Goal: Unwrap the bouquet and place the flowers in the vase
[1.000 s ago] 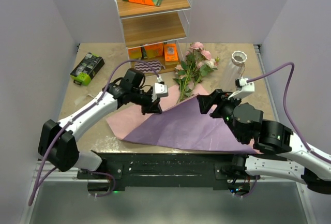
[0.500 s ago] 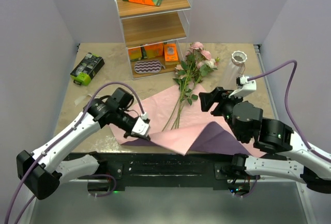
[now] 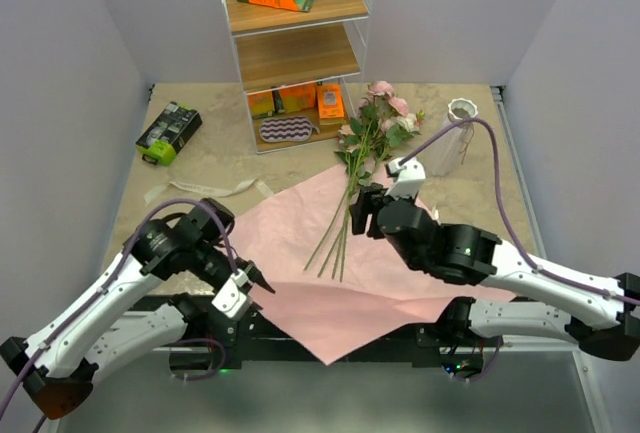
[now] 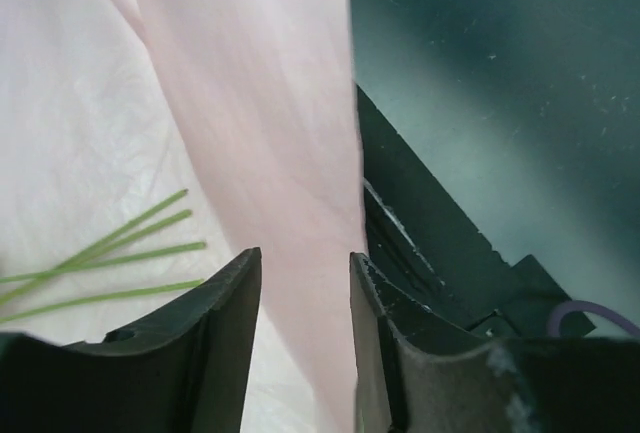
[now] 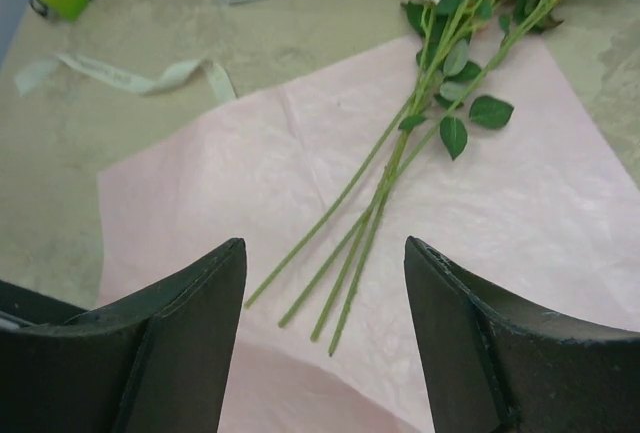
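Left gripper (image 3: 258, 281) sits at the near edge of the pink sheet (image 3: 290, 231), jaws half open, paper between them but not pinched. Right gripper (image 3: 362, 216) is partly open and empty over the rose stems (image 3: 335, 243) mid-sheet. Unwrapping looks done imo. Next: pinch the stems and carry them to the white vase (image 3: 455, 135) past the sheet's far-right corner.

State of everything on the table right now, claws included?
pink sheet: spread flat, overhanging near edge
flowers: unwrapped, lying on the sheet
vase: upright, no flowers in it
ribbon: untied, lying loose
left claw: open, at the sheet's near edge
right claw: open, empty, above the stems
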Tool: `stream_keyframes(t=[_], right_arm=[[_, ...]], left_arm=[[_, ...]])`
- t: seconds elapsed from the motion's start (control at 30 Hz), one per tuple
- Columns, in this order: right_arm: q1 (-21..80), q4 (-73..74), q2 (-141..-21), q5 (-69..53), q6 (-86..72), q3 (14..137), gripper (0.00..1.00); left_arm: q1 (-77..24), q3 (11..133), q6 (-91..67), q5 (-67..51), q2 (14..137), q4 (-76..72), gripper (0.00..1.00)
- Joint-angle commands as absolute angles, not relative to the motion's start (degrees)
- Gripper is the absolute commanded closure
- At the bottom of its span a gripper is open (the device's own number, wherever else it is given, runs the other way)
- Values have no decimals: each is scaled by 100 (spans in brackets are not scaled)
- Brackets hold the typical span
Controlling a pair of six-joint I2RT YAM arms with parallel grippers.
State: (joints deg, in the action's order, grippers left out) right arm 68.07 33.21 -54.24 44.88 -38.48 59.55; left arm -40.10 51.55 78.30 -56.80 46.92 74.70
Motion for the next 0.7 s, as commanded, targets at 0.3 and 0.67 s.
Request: stream_keyframes(t=[0.3, 0.67], right_arm=[[6988, 3444, -5992, 4815, -4596, 5747, 29], [4975, 3182, -7918, 4122, -4939, 6829, 43]], left_arm=[[-4034, 6389, 3641, -4230, 4402, 4509, 32], [-2067, 6381, 2785, -3754, 6844, 4201, 18]])
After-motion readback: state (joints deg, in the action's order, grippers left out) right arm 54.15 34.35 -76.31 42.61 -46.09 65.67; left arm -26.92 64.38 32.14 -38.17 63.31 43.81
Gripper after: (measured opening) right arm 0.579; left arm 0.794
